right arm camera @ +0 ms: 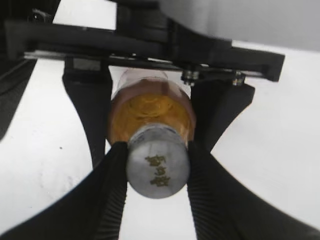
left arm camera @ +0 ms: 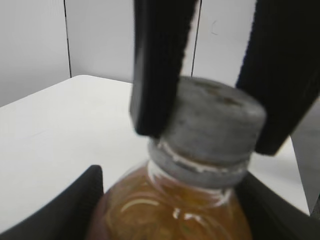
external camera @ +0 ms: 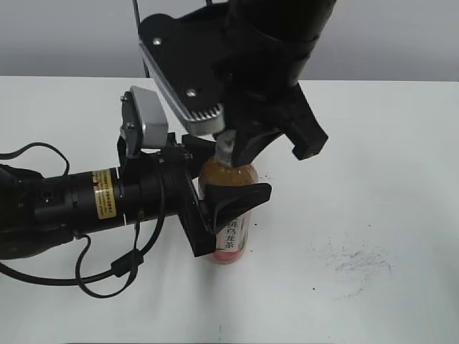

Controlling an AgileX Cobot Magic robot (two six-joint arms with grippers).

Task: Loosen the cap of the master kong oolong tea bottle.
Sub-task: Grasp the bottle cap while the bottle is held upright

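Note:
The master kong oolong tea bottle (external camera: pixel 231 236) stands upright on the white table, amber tea inside, pink-and-white label low down. My left gripper (external camera: pixel 226 208) is shut on the bottle's body from the left; its black fingers flank the amber shoulder (left arm camera: pixel 170 210) in the left wrist view. My right gripper (external camera: pixel 231 150) comes down from above and is shut on the grey-white cap (right arm camera: pixel 159 167), one ribbed finger on each side. The cap (left arm camera: pixel 212 125) shows dark marks on top. In the exterior view the cap is mostly hidden by the right gripper.
The white table (external camera: pixel 373 215) has a patch of dark scuff marks (external camera: pixel 358 261) to the right of the bottle. The left arm's black cable (external camera: pixel 107 272) loops over the table at the front left. A grey wall stands behind.

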